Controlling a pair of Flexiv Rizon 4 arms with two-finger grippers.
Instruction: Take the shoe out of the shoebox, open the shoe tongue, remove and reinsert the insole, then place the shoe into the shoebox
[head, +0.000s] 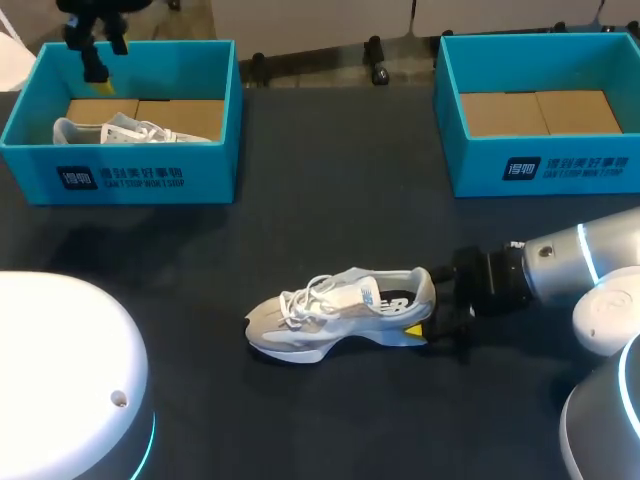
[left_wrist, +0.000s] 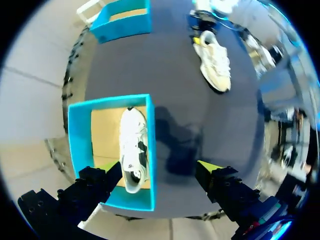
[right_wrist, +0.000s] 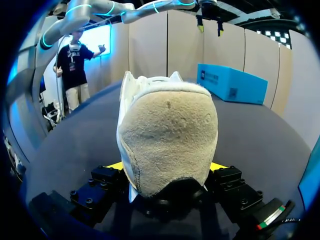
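The right gripper (right_wrist: 167, 166) seems clamped on the heel of the shoe (head: 340, 312) on the table (head: 330, 180). The left gripper (left_wrist: 157, 169) hangs with fingers spread above the shoebox (head: 218, 150) holding a second shoe (head: 120, 130).

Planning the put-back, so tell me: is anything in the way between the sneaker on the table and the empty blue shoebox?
Nothing visible does. The sneaker lies mid-table, heel in the right arm's jaws, and only bare table lies between it and the empty shoebox at the far right.
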